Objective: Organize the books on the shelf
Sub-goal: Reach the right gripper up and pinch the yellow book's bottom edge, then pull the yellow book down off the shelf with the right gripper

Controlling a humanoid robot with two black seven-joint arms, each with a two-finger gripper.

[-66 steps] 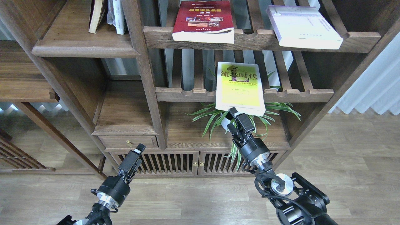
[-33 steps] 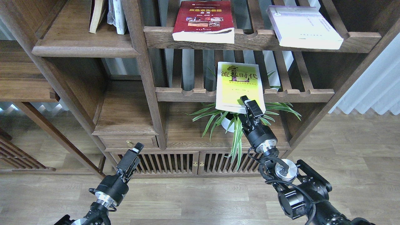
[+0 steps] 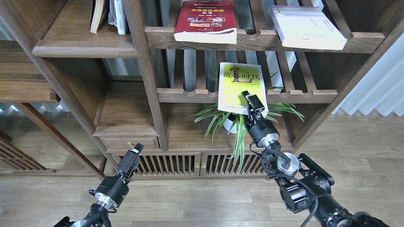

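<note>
The yellow-green book (image 3: 240, 83) lies on the middle slatted rack, its near end hanging over the front rail. My right gripper (image 3: 251, 107) straddles that near edge: one finger (image 3: 254, 102) lies over the cover, the other is hidden underneath. The dark red book (image 3: 205, 20) and the pale lavender-white book (image 3: 307, 26) lie flat on the upper slatted rack. The solid plank shelf (image 3: 85, 50) is at upper left. My left gripper (image 3: 132, 156) hangs low in front of the cabinet doors, holding nothing.
Two upright books (image 3: 109, 15) stand on the plank shelf. A potted spider plant (image 3: 235, 124) sits under the yellow-green book, its leaves around my right wrist. An upright post (image 3: 143, 69) divides the plank shelves from the slatted racks. A drawer (image 3: 129, 143) and slatted doors (image 3: 195, 164) are below.
My right gripper moved forward to the yellow-green book and slid its jaws over the book's near edge. The book has not moved. My left gripper shifted slightly.
</note>
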